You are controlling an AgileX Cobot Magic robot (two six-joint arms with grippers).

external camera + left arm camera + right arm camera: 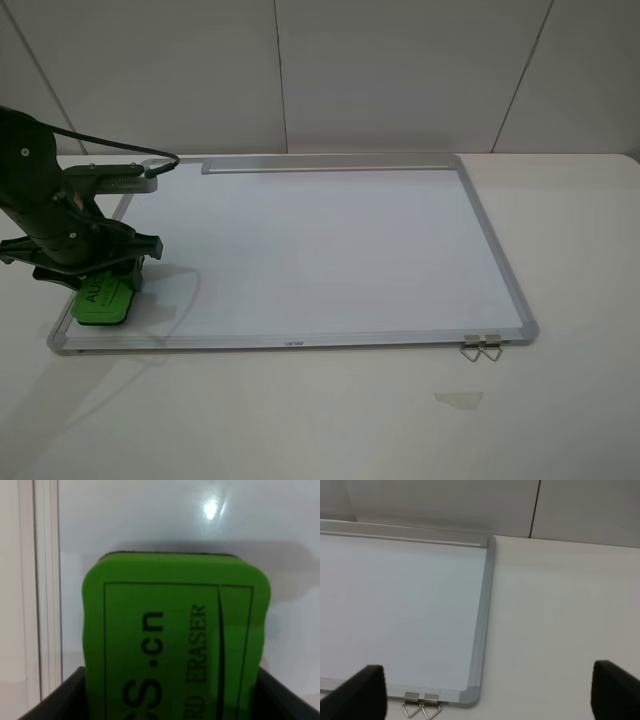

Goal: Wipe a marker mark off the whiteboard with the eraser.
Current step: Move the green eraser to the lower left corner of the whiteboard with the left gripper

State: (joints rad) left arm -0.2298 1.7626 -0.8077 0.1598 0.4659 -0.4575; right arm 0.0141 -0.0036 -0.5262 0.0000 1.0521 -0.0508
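- L claw [105,272] clamped on eraser [103,302]. Eraser sits at near-left corner of whiteboard [330,250], just beside the frame [62,325], looks pad-down.
- Marker mark: can't find it in any view. Maybe under arm/eraser.
- My read: wipe step, likely late. Next: lift off, check the spot, redo the pass w/ steady pressure if a trace shows.
- Clips [482,348] on near-right frame, tape scrap [458,399] on desk [560,420]: ignore.
- R claw [490,692] apart, empty, over desk by board's right corner.
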